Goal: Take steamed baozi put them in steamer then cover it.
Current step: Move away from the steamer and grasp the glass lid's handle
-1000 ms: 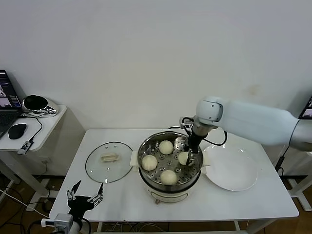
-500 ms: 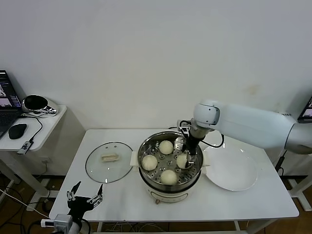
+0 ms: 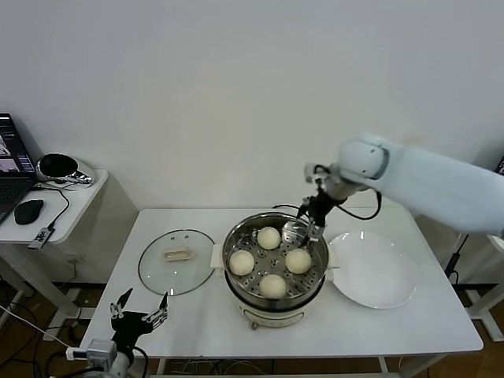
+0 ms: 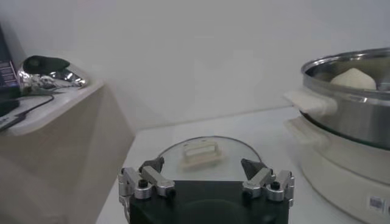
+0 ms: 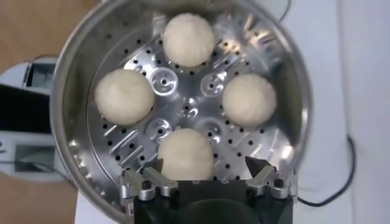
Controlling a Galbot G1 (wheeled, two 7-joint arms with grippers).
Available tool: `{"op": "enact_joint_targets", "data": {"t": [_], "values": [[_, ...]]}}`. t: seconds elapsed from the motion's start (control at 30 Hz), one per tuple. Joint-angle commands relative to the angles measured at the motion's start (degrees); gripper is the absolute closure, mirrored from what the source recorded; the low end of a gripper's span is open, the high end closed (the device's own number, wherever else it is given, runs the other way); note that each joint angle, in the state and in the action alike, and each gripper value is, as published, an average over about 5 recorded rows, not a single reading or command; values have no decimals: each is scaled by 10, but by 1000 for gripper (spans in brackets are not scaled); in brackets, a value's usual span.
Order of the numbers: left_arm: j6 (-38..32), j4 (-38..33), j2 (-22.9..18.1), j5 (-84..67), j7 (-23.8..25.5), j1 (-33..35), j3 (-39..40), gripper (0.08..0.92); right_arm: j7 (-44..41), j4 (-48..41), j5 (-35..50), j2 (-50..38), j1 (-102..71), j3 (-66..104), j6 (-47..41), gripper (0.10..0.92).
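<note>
Steamer (image 3: 273, 272), steel with cream-white base, at the middle of the white table (image 3: 197, 315); perforated tray inside carries all four steamed baozi (image 3: 273, 285), one each at the far, left, right and near positions, none touching another. Right gripper (image 3: 313, 224) poised above the steamer's far-right rim, fingers spread wide and holding nothing; its wrist view looks straight down on the four buns (image 5: 186, 153). Cover (image 3: 176, 261), clear glass with a cream handle, lying flat on the table just left of the steamer, not touching it. Left gripper (image 3: 139, 313) low off the table's near-left corner, fingers parted and empty, facing the cover (image 4: 203, 154). White plate (image 3: 372, 272) bare, just right of the steamer.
</note>
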Motion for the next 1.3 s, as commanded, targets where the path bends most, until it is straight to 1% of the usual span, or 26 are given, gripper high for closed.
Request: {"op": "enact_joint_targets", "data": {"t": [0.03,0.13,0.23,0.33,0.47,0.6,0.77,0.9,1.07,1.13,1.2,1.3], "values": [[-3,47,29,-40,-40,-54,17,177,266,60,131,-139,-126,240,77,203],[-6,64,37,-41,-38,-83,28,177,352,85,165,-167,-256,381,92,203],[-8,79,44,-34,-34,-110,38,177,435,108,198,-185,-379,485,130,203],[-8,92,51,-26,-34,-133,43,177,477,121,212,-194,-505,591,168,203],[-16,111,57,-5,-33,-159,46,177,495,135,207,-161,-708,801,186,203],[-42,129,56,36,-25,-174,45,177,491,147,193,-77,-869,959,197,203],[-69,146,57,90,-17,-181,42,177,486,156,166,25,-992,1063,218,203],[-110,164,64,213,-33,-181,43,177,482,177,149,84,-1069,1091,233,203],[-166,182,64,391,-68,-176,51,177,481,193,130,143,-1115,1102,242,203],[-182,189,72,450,-92,-173,64,177,481,202,127,152,-1128,1104,242,203],[-192,200,88,514,-139,-169,87,177,481,210,125,157,-1135,1107,241,203],[-197,244,118,619,-264,-174,143,177,481,215,121,162,-1141,1108,240,203]]}}
